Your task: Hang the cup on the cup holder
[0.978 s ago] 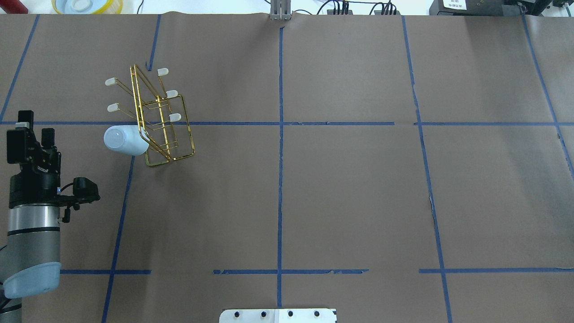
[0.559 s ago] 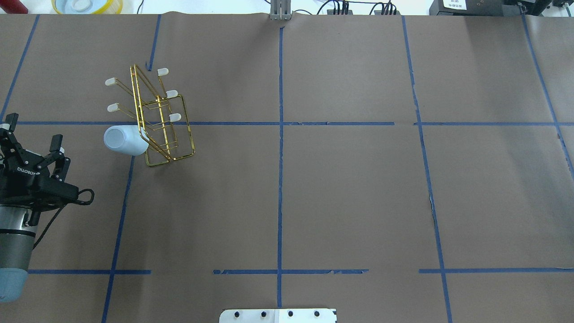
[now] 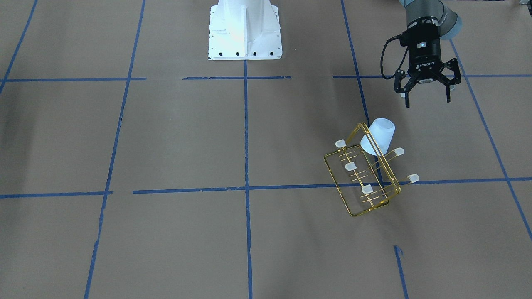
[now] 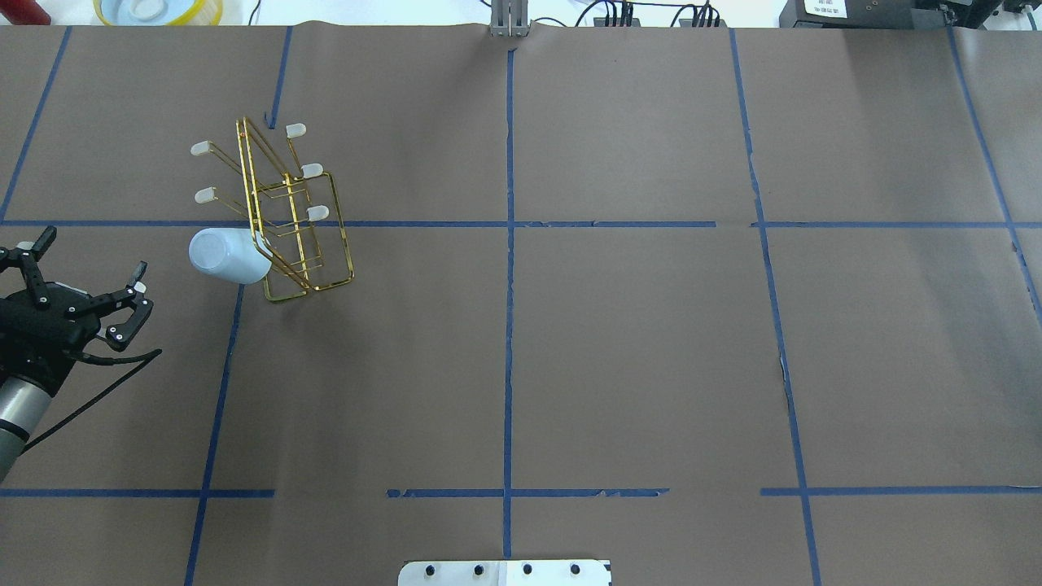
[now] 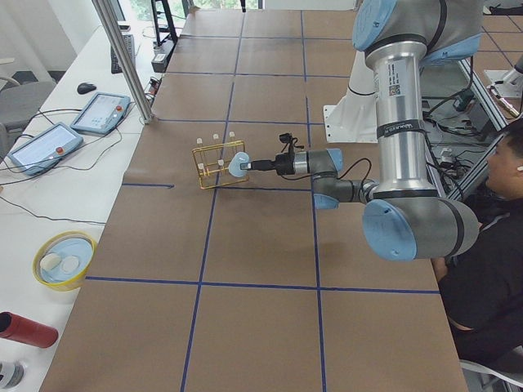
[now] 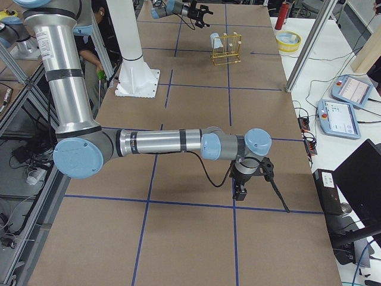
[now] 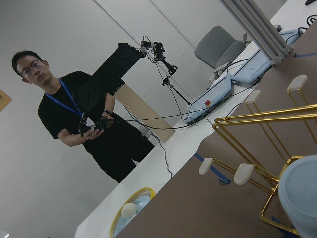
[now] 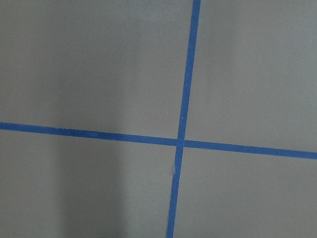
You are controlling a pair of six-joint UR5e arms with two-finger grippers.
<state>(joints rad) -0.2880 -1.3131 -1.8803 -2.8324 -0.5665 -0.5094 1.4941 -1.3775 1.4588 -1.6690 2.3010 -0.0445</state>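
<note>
Left gripper (image 4: 91, 254): fingers spread wide, empty, near the cup holder (image 4: 281, 224), clear of it. Right gripper (image 6: 241, 190): well away from the holder, wide open. Cup (image 4: 224, 254): hung tilted on the holder's end prong, facing the left gripper.

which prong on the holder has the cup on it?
The prong at the robot's end, on the side facing the left gripper: the cup covers it. The holder's other five prongs show bare white caps.
</note>
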